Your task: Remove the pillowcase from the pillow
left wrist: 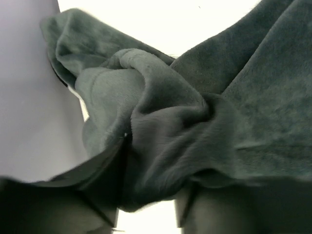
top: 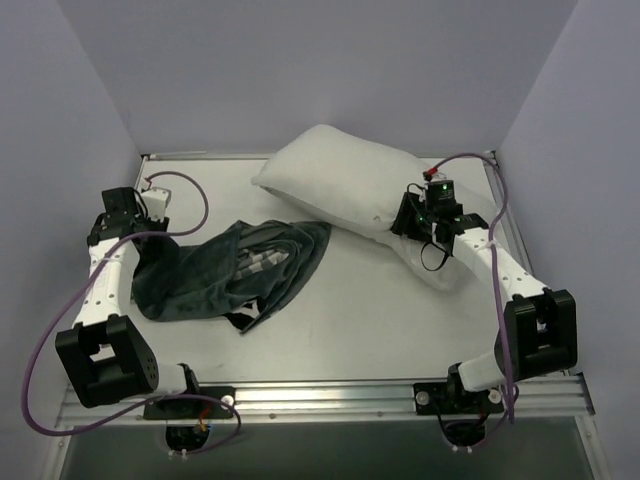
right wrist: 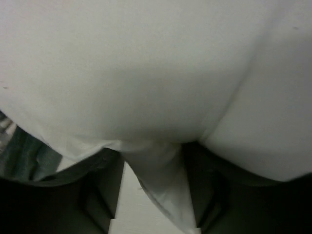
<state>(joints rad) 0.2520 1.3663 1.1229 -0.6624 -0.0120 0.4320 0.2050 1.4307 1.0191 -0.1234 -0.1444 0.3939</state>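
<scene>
Pillowcase off the pillow, heaped in a crumpled mound on the left half of the table, dark grey face mostly up, a patch of grey-and-white check showing near the middle. Pillow bare and white, lying aslant from back centre toward the right, front edge near the heap's back-right corner. Left gripper at the heap's left end, fingers somewhat parted with a bunch of grey plush between them; pinched or merely lying there, impossible to tell. Right gripper raised above the table against the pillow's right part, fingers apart, a white fold loose between them, bare table visible beside the fold.
</scene>
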